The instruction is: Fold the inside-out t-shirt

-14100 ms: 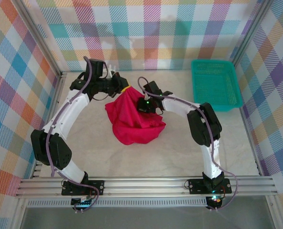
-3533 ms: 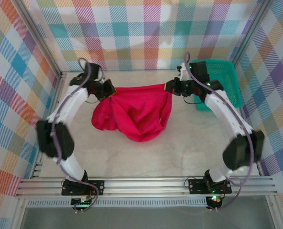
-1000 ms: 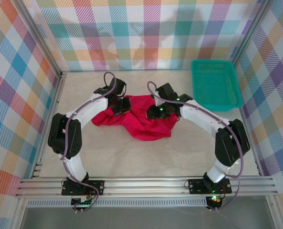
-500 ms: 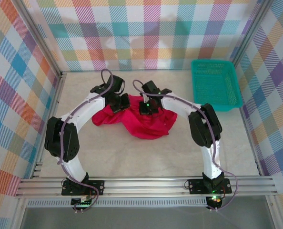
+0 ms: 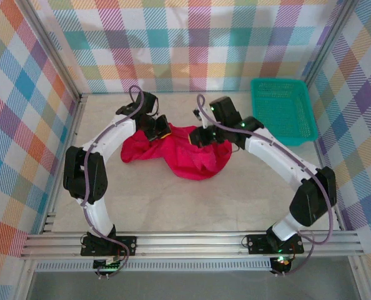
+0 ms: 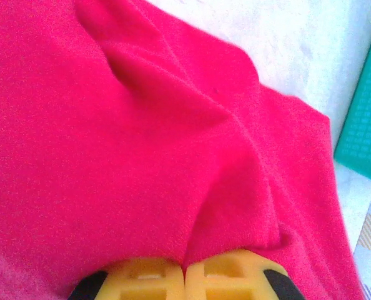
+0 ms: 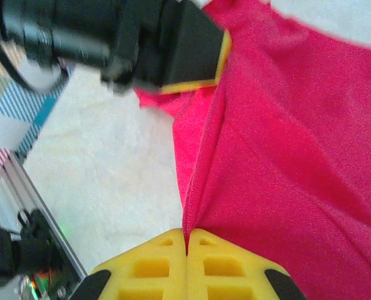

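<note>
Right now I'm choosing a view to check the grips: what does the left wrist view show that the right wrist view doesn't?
Left wrist adds the teal basket, its edge at far right. Right wrist adds the left pincer seen from outside, clamped on the t-shirt, plus the plaid wall and the frame rail. Both share the red t-shirt, the pale tabletop, and their own yellow pincer shut on cloth, as the right pincer is.
</note>
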Tool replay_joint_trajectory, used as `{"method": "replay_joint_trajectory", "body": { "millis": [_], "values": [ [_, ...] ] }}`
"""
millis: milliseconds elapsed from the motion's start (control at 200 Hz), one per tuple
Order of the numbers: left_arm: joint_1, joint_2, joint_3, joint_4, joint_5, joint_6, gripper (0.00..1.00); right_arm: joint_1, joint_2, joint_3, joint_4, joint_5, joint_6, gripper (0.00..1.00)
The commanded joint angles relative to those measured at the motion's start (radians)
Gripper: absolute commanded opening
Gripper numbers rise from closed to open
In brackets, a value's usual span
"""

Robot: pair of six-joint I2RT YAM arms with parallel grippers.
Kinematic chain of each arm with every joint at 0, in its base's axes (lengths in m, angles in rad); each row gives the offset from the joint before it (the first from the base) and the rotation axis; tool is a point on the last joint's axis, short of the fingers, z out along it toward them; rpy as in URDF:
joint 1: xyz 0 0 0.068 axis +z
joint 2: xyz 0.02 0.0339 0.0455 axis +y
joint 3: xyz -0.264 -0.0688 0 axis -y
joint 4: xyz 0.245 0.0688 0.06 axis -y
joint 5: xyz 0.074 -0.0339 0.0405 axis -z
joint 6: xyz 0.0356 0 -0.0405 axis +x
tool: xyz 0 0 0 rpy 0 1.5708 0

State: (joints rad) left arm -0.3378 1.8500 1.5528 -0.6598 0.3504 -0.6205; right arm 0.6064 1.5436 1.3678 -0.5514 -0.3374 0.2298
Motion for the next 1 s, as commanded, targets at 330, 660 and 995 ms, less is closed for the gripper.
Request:
{"method": "replay_joint_trajectory", "body": {
  "millis": [330, 660, 995],
  "values": [
    [0.006, 0.003, -0.043, 0.037, -0.030, 0.008, 0.35, -0.065, -0.099, -0.437, 0.174, -0.066, -0.022, 0.09],
    [-0.032, -0.146, -0.252, 0.110, 0.026, 0.002, 0.40, -0.050, -0.032, -0.217, 0.108, -0.023, 0.022, 0.41],
    [-0.055, -0.103, -0.251, 0.137, 0.023, -0.018, 0.45, 0.018, 0.179, -0.206, 0.174, -0.130, 0.105, 0.29]
  ]
}}
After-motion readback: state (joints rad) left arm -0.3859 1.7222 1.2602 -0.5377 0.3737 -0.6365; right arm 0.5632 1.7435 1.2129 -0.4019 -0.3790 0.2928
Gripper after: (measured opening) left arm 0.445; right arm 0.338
